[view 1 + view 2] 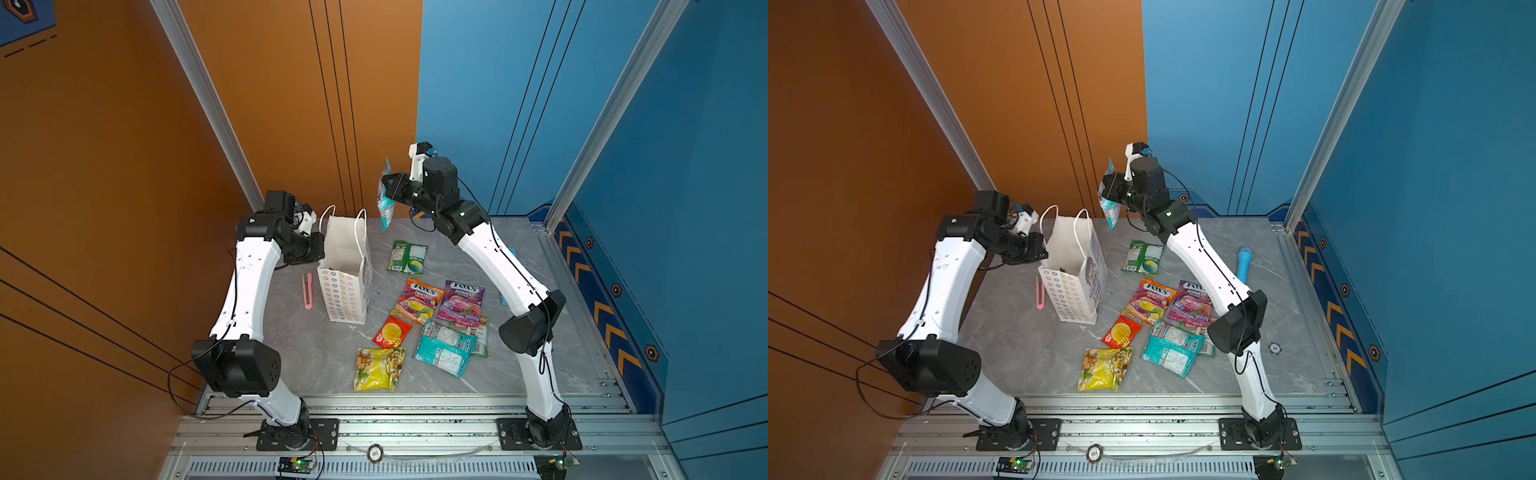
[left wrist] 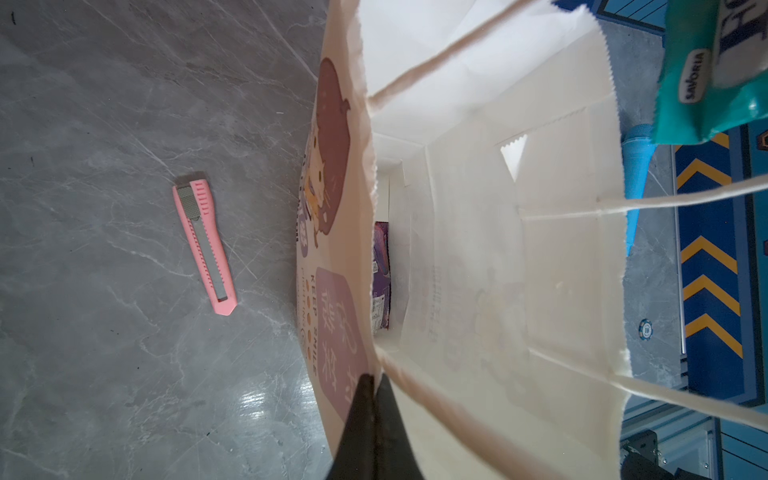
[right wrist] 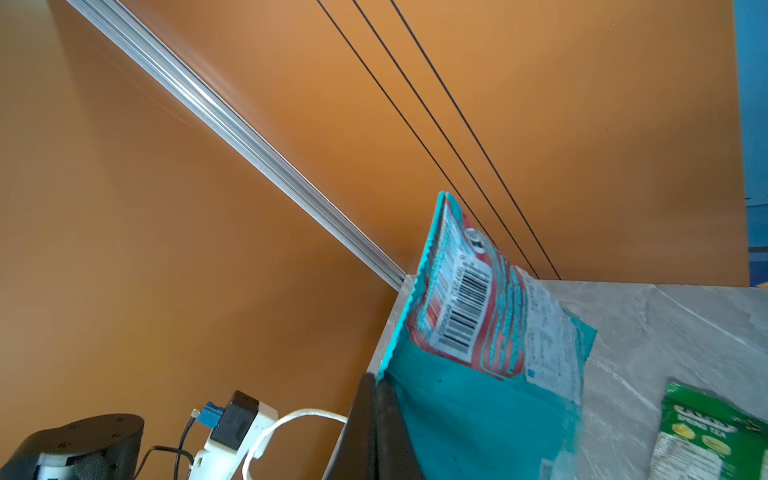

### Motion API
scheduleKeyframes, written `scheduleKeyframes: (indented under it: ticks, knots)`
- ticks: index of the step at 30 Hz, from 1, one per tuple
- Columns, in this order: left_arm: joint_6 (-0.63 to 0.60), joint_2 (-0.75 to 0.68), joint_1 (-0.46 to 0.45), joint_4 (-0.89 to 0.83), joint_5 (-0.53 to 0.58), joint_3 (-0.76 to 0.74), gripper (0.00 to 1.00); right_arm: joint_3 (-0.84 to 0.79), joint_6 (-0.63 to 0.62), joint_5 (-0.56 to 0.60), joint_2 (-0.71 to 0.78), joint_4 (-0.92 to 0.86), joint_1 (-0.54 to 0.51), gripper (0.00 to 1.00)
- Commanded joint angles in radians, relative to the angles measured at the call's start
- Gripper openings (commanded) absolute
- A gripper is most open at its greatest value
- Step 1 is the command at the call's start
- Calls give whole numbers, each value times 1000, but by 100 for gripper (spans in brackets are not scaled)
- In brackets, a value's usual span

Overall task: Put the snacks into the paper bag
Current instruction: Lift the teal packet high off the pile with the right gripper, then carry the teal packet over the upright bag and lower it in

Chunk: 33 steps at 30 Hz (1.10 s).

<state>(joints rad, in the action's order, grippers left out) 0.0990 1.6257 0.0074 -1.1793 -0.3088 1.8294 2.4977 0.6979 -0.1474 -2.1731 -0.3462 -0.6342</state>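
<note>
The white paper bag (image 1: 345,286) (image 1: 1069,291) stands upright and open at the table's left. My left gripper (image 1: 320,251) (image 2: 374,379) is shut on its near rim. A purple packet (image 2: 380,274) lies inside on the bottom. My right gripper (image 1: 388,189) (image 1: 1109,189) (image 3: 376,379) is shut on the edge of a teal snack packet (image 1: 384,205) (image 3: 490,332), which hangs in the air above and right of the bag's mouth. On the table lie green (image 1: 407,257), orange (image 1: 417,301), purple (image 1: 461,303), red (image 1: 392,331), teal (image 1: 444,351) and yellow (image 1: 379,369) snacks.
A pink utility knife (image 1: 307,291) (image 2: 205,245) lies just left of the bag. A light blue cylinder (image 1: 1244,264) rests behind the right arm. Orange and blue walls close the back and sides, and aluminium rails (image 1: 415,409) run along the front.
</note>
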Motion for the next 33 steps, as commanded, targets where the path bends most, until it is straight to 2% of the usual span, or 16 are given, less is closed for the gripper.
scheduleKeyframes:
  ticks: [1, 8, 11, 16, 24, 33]
  knots:
    - [4, -15, -11, -21, -38, 16, 0, 83, -37, 38, -39, 124, -16, 0]
    - [3, -17, -14, -20, -40, 10, 0, 114, -17, 94, -98, 217, -23, 0]
    - [2, -15, -14, -19, -41, 11, 0, 174, 5, 94, -137, 241, -25, 0]
    - [3, -8, -17, -21, -44, 17, 0, 184, 24, 84, -153, 296, -31, 0]
    - [0, -7, -18, -20, -41, 15, 0, 187, -7, 45, -149, 366, -59, 0]
    - [-3, -7, -17, -20, -37, 13, 0, 187, -18, -34, -114, 326, -100, 0]
